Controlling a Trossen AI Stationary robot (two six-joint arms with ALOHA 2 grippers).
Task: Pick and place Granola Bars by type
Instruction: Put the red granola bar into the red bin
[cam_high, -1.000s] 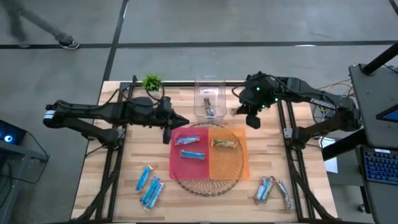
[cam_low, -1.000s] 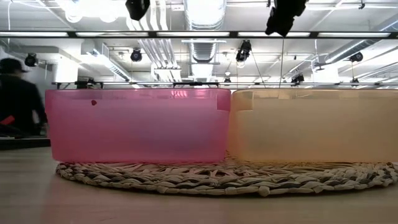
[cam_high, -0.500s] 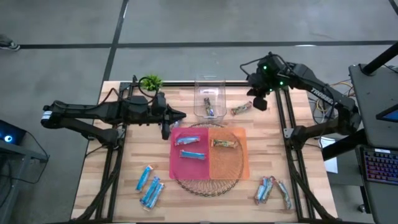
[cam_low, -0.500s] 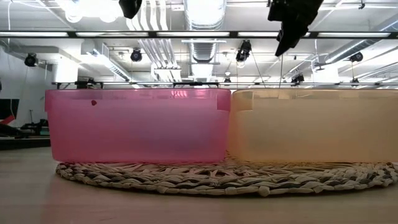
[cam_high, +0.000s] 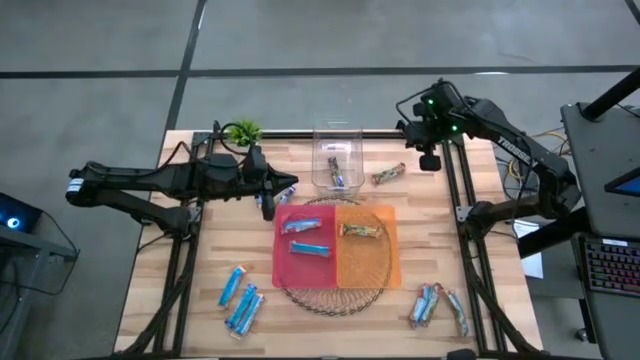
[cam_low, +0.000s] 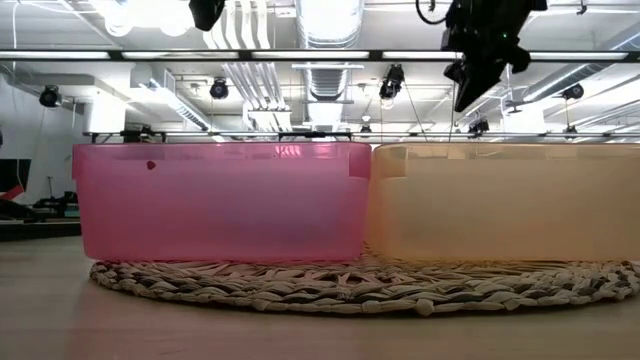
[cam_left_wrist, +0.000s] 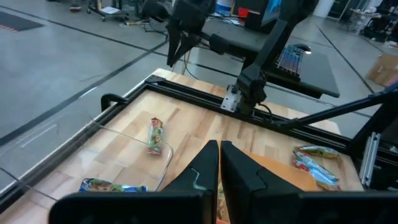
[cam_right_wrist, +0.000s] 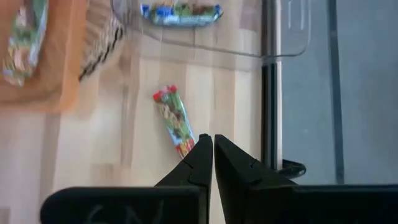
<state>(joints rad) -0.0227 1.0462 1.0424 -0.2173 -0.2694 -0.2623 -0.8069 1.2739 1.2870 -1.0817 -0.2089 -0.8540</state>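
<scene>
Between picks: we hold both claws closed, empty. Right gripper (cam_high: 429, 160) above stray bar (cam_high: 389, 175); left gripper (cam_high: 266, 196) beside pink bin (cam_high: 283, 262). Next: open, descend.

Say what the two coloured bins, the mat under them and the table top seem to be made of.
Pink bin and orange bin: apparently translucent plastic, light glowing through smooth walls. Round mat: looks woven from braided fibre or cord, knotted strands showing. Table top: light wood, likely butcher-block, with visible planks and grain.
</scene>
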